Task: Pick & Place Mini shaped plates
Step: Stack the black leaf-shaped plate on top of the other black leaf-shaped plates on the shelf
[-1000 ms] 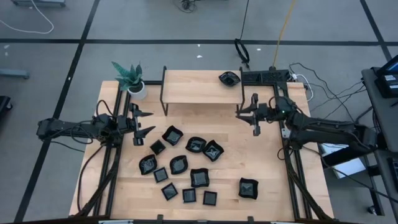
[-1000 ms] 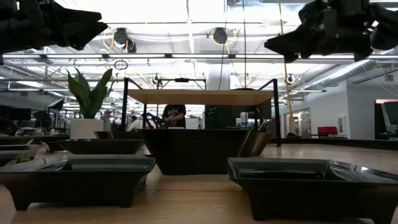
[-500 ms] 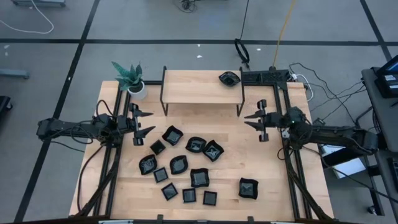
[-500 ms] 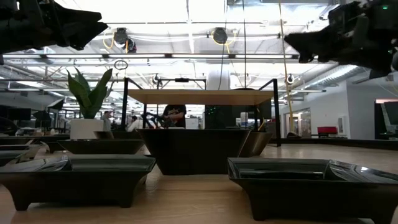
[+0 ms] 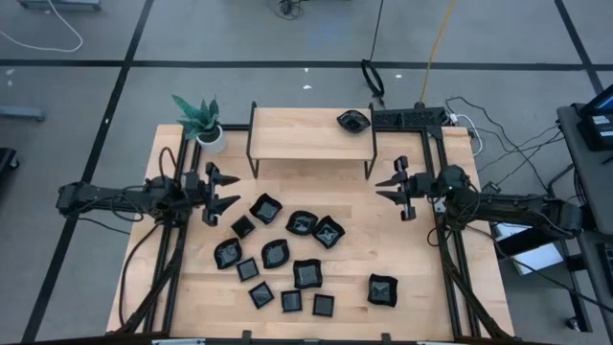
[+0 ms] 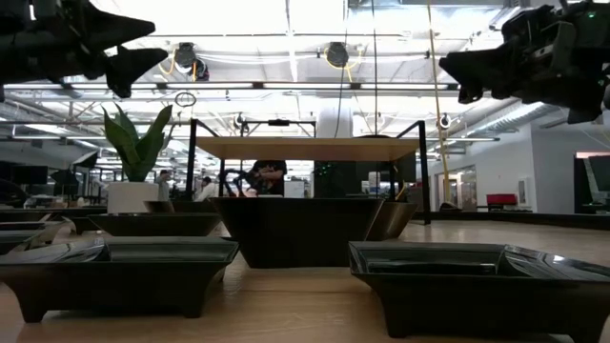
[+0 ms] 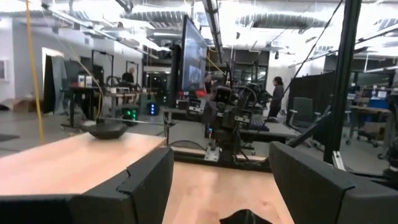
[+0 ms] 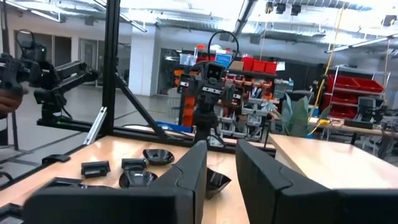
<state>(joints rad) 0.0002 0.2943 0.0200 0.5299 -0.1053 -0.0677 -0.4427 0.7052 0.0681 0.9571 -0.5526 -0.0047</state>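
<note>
Both grippers hover empty, jaws open: left gripper at centre-left, right gripper at centre-right. Plates cluster below on the desk, one plate already up on the shelf, likely the drop spot.

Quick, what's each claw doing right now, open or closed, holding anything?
Left claw: open, empty, at the table's left side by the plates.
Right claw: open, empty, at the table's right side below the shelf.

Plates: glossy black. Table: pale wood, plain grain. Shelf: pale wood top, black legs. Plant: green leaves, white pot. Floor: grey, dark lines. Cable: yellow.
</note>
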